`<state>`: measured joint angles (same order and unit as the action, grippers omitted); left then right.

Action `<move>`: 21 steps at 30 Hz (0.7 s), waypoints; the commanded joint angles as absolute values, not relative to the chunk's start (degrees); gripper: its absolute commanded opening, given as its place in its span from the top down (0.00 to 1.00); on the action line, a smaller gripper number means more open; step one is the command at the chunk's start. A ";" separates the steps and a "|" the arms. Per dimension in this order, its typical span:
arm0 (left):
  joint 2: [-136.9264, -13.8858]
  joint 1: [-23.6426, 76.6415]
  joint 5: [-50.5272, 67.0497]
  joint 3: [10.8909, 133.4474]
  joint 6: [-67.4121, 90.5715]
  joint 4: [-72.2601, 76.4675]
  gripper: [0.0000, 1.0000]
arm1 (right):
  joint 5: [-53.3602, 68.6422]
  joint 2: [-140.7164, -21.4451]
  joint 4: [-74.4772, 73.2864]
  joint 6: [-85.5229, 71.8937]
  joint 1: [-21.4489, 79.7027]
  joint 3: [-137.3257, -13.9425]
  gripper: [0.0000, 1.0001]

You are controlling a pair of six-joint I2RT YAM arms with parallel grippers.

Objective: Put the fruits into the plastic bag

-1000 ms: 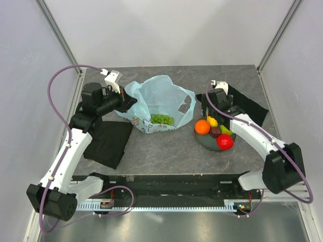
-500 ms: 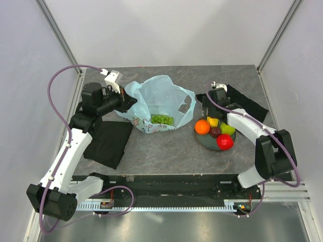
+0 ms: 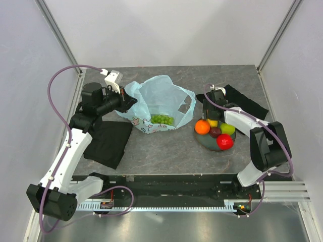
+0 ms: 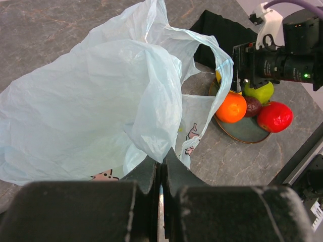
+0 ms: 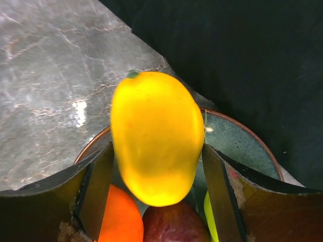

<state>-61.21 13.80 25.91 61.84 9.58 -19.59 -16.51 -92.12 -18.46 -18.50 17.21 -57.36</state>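
Observation:
The light-blue plastic bag (image 3: 161,98) lies open at the table's middle, with the green grape bunch (image 3: 162,119) inside. My left gripper (image 3: 128,102) is shut on the bag's left rim (image 4: 151,146) and holds it up. On the grey-blue plate (image 3: 207,142) lie the orange (image 3: 202,126), the dark purple fruit (image 3: 215,132), the green apple (image 3: 228,129) and the red apple (image 3: 225,141). My right gripper (image 5: 156,166) is closing on the yellow oblong fruit (image 5: 156,136) at the plate's far edge, a finger on each side.
One black cloth (image 3: 107,142) lies under the left arm. Another (image 3: 245,103) lies behind the plate, under the right wrist. The bag's right handle loop (image 4: 222,75) hangs close to the plate. Frame posts stand at the table's far corners.
My right arm's elbow has swung in toward the plate and the wrist has shifted slightly left over the yellow fruit. The left arm and the bag have not moved.

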 commanded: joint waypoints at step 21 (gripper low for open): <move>-59.94 13.80 27.16 61.96 10.28 -17.67 0.99 | -18.02 -86.14 -15.65 -18.37 16.35 -58.01 0.55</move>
<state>-61.21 13.80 25.93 61.84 9.58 -19.59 -17.21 -91.42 -18.02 -19.11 16.64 -57.39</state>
